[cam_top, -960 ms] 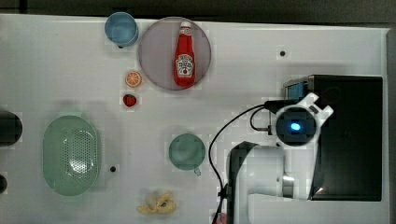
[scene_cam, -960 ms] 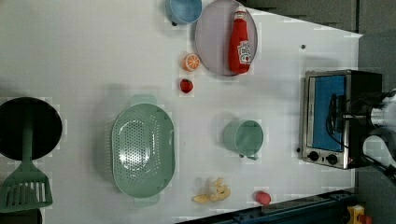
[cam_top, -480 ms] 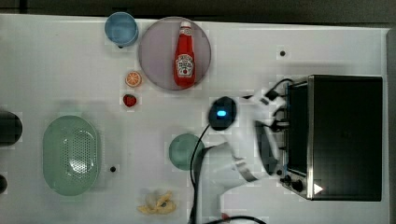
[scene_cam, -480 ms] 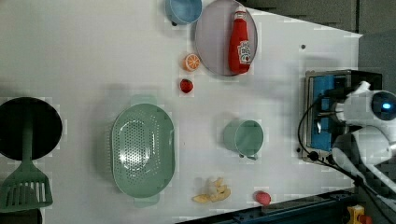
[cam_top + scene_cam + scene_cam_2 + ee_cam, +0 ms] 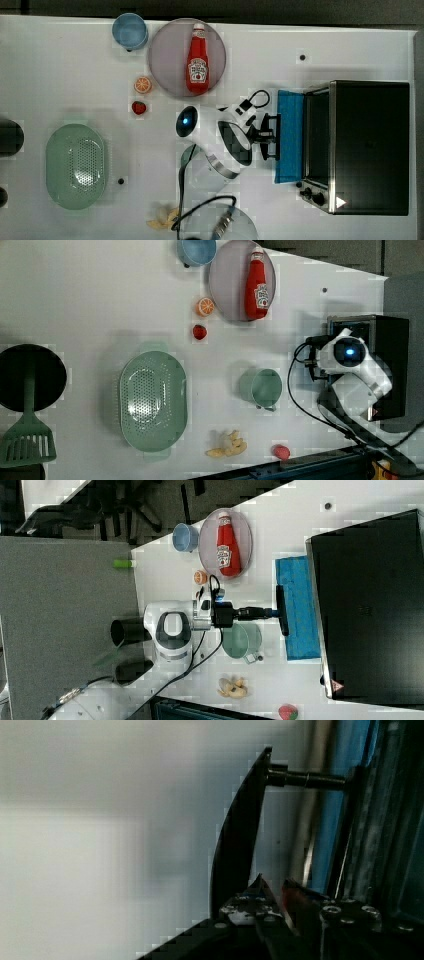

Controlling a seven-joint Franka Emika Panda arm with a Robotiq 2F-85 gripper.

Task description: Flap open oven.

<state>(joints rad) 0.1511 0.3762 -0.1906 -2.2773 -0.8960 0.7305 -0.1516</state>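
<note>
Pinching the dark bar handle (image 5: 283,610) between nearly closed fingers, the pincer (image 5: 272,612) slants steeply down toward the oven (image 5: 367,146), which sits at the top view's right edge of the white table (image 5: 75,70). Its blue glass door (image 5: 290,136) hangs down nearly flat, between pincer and oven body. The hinged door looks stiff and rigid, the glass fragile; the bar's middle seems the safest hold.
</note>
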